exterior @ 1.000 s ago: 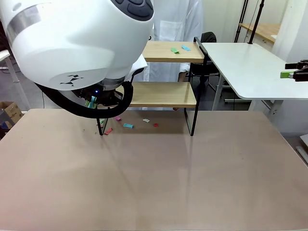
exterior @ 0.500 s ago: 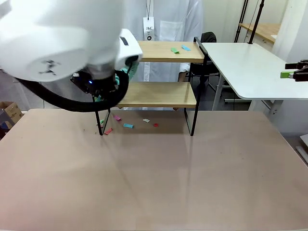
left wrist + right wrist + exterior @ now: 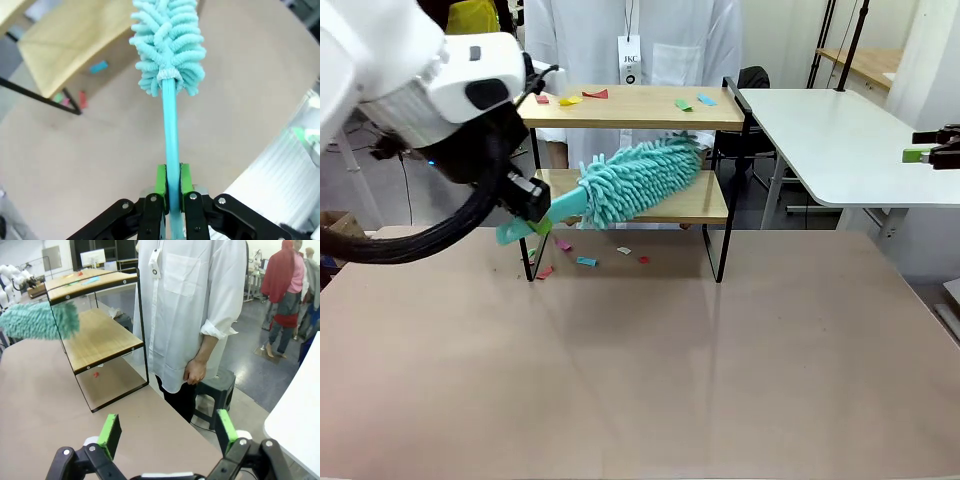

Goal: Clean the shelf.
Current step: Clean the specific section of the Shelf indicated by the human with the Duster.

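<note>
The shelf (image 3: 640,110) stands at the table's far side, two wood boards in a black frame. Coloured paper scraps (image 3: 692,102) lie on its top board, and more scraps (image 3: 586,262) sit on the table beneath it. My left gripper (image 3: 531,213) is shut on the handle of a teal fluffy duster (image 3: 642,178), whose head hangs level with the lower board's front. In the left wrist view the green pads (image 3: 161,181) clamp the handle and the duster (image 3: 170,45) points past the shelf (image 3: 75,40). My right gripper (image 3: 170,432) is open and holds nothing, far right (image 3: 932,151).
A person in a white coat (image 3: 185,315) stands behind the shelf (image 3: 100,337), hands lowered. A white table (image 3: 830,130) adjoins the shelf on the right. The tan tabletop (image 3: 650,370) spreads bare in front of the shelf.
My left arm has swung back and left away from the camera, uncovering the shelf's left end. The duster head now shows in front of the lower board. The right gripper has stayed put.
</note>
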Robot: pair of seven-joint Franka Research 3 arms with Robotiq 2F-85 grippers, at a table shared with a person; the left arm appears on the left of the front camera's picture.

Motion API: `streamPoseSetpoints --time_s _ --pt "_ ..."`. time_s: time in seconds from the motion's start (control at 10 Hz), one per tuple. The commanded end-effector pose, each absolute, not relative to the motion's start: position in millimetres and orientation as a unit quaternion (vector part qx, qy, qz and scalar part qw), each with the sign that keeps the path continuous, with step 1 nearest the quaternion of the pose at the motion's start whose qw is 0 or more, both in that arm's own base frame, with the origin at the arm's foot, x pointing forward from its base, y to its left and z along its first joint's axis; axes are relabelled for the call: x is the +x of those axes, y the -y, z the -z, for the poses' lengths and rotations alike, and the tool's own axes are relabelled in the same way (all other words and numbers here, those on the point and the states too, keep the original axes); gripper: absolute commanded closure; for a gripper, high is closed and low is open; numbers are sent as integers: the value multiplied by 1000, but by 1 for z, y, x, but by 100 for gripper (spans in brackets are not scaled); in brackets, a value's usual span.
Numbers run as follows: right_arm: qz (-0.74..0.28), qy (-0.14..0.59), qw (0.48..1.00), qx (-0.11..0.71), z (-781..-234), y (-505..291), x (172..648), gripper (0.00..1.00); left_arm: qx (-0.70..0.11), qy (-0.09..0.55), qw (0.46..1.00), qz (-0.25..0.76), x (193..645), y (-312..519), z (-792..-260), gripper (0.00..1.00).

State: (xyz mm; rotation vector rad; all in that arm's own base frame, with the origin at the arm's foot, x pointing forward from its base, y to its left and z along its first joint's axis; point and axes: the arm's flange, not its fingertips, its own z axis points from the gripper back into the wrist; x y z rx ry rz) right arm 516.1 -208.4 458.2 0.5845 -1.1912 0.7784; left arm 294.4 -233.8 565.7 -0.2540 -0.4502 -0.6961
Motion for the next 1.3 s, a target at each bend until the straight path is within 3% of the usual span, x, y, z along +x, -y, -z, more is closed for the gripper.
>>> streamPoseSetpoints --time_s 0.0,0.3,0.7,0.9,1.2 --pt "-353 539 718 263 -460 207 516 0 -190 191 875 402 292 197 -577 87" --pt "-353 539 718 263 -460 207 516 0 -190 139 852 467 279 154 -604 87" --pt "-353 539 718 263 -460 207 516 0 -79 96 791 599 255 114 -648 87" --pt "-353 539 718 263 -460 207 516 0 -4 15 773 634 256 99 -654 87" --pt "-353 539 718 263 -460 207 516 0 43 -134 729 670 268 102 -652 87"
